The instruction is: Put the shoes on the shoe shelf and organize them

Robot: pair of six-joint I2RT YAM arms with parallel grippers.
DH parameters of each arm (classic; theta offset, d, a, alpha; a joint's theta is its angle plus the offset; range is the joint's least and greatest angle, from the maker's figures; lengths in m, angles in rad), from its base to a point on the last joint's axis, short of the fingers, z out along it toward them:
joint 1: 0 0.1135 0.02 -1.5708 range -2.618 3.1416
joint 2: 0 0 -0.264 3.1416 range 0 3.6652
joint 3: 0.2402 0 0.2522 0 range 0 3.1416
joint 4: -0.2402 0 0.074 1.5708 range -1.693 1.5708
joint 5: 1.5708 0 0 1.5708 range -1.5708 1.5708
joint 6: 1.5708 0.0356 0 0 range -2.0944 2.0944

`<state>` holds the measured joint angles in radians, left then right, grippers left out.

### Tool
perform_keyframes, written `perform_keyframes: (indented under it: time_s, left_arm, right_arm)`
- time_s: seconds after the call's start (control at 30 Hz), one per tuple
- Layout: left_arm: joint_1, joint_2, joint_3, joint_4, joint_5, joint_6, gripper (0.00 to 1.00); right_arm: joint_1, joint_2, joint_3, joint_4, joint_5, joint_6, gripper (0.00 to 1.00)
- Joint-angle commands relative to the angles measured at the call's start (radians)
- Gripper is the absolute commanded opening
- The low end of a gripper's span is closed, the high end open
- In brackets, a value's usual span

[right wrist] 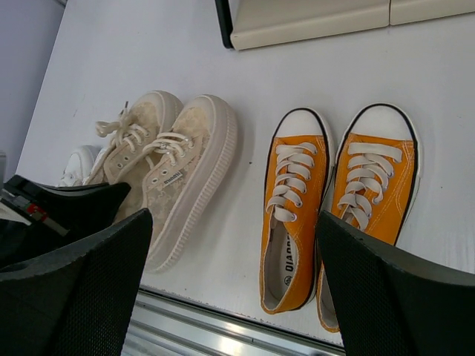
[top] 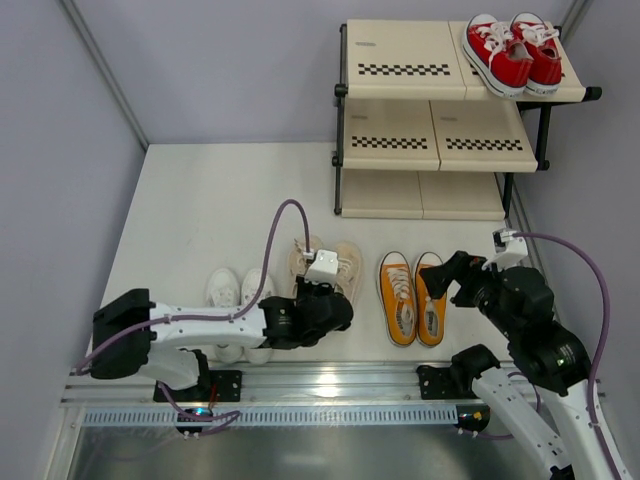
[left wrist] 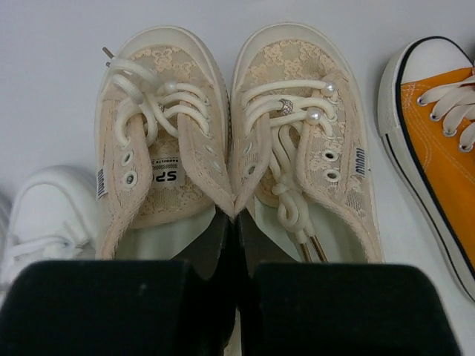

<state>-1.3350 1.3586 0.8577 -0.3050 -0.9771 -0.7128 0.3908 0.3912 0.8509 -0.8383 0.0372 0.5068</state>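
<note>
The cream-beige shoes [left wrist: 289, 148] hang side by side just above the floor, toes toward the shelf [top: 400, 45]. My left gripper [left wrist: 236, 222] is shut, pinching the two touching inner walls of the pair at the heel end; it also shows in the top view [top: 322, 290]. My right gripper [right wrist: 231, 222] is open and empty, hovering above the heels of the orange-yellow shoes [right wrist: 297, 193], which lie right of the cream pair [right wrist: 178, 170]. The white shoes [top: 225, 290] sit left of the cream pair. The red shoes [top: 512, 52] rest on the shelf's top tier, right side.
The shelf stands at the far right against the wall, and its lowest tier [right wrist: 312, 22] lies just beyond the orange pair. A metal rail [right wrist: 193, 326] runs along the near edge. Grey walls close in left [top: 60, 150] and right.
</note>
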Motion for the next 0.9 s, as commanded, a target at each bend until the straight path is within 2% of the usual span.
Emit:
perform_keyframes:
  time_s: [0.0,0.13,0.23,0.4,0.6,0.73,0.87]
  left_arm:
    - [-0.003,0.063,0.035,0.257,-0.057,-0.132,0.0]
    - [-0.007,0.187,0.035,0.286,0.003,-0.237,0.0]
    - [-0.045,0.258,0.044,0.359,0.018,-0.254,0.0]
    - [-0.11,0.352,0.121,0.385,0.057,-0.31,0.0]
    - [-0.177,0.387,0.184,0.408,0.052,-0.378,0.0]
    - [-0.176,0.386,0.182,0.48,0.055,-0.346,0.0]
    - [-0.178,0.354,0.147,0.454,0.048,-0.368,0.0]
  right_arm:
    - [0.003,0.0,-0.007,0.038,-0.057,0.021,0.91]
    - [0.003,0.011,-0.016,0.038,-0.053,0.019,0.91]
    - [0.003,0.024,-0.021,0.044,-0.042,0.009,0.91]
    - [0.003,0.054,-0.042,0.083,0.001,0.007,0.91]
    - [0.003,0.1,-0.041,0.114,0.027,-0.013,0.91]
    - [0.003,0.127,-0.041,0.131,0.026,-0.037,0.91]
    - [0.003,0.152,-0.053,0.143,-0.01,-0.056,0.91]
